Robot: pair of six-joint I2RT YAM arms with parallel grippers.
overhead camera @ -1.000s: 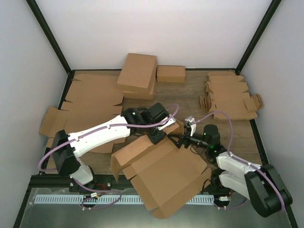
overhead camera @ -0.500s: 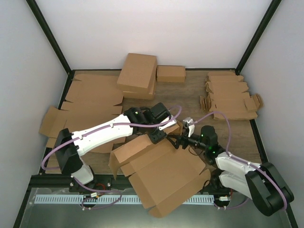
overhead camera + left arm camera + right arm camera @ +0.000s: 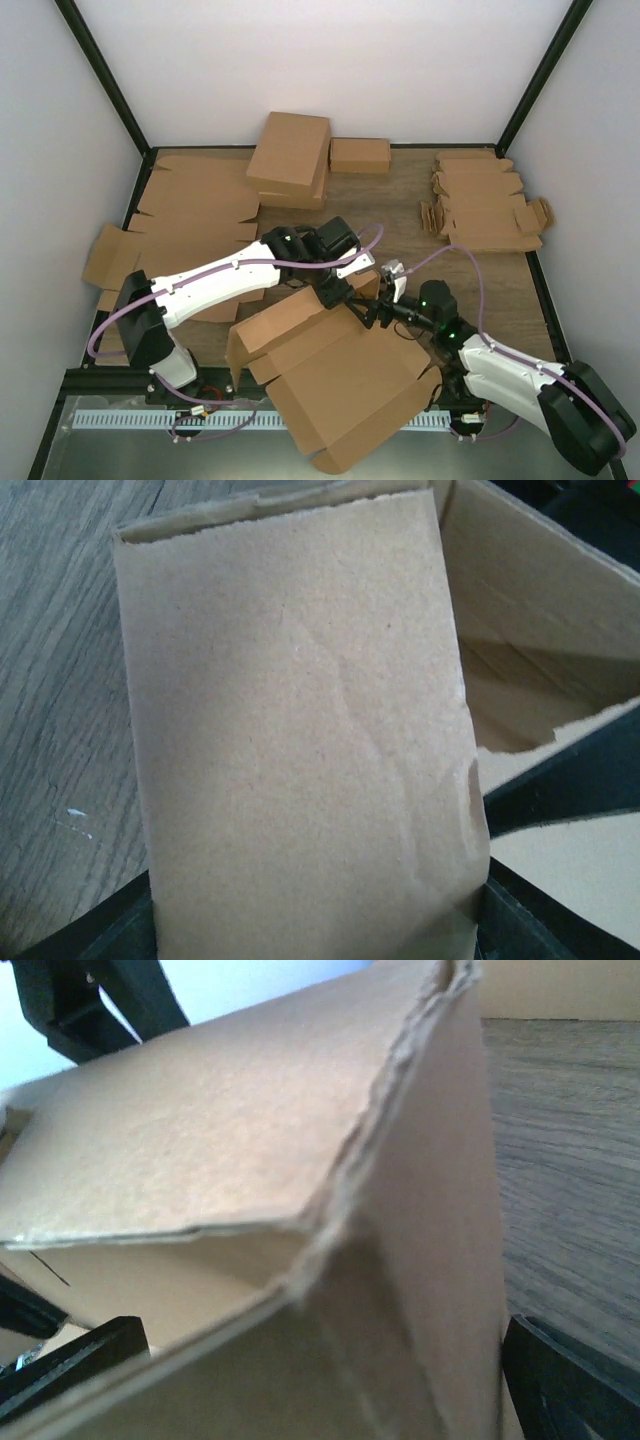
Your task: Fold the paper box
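The paper box [image 3: 345, 375] is a large brown cardboard blank, partly folded, lying tilted at the near middle of the table and overhanging the near edge. Its side walls are half raised. My left gripper [image 3: 338, 290] is at the box's far corner, jaws wide apart, and a raised flap [image 3: 300, 730] spans the whole gap between its fingers [image 3: 110, 935]. My right gripper [image 3: 383, 300] meets the same far corner from the right. It is open too, and the box's corner edge [image 3: 400, 1110] fills the space between its fingers [image 3: 575, 1385].
A stack of folded brown boxes [image 3: 290, 155] and a small short box [image 3: 360, 155] stand at the back. Large flat blanks [image 3: 190, 215] lie at the left. Smaller notched blanks [image 3: 485, 205] lie at the right. The other arm's black fingers [image 3: 95, 1005] show above the flap.
The box has slid left and toward the near edge. My right arm has pushed in leftward against its far corner. My left gripper has stayed on that corner.
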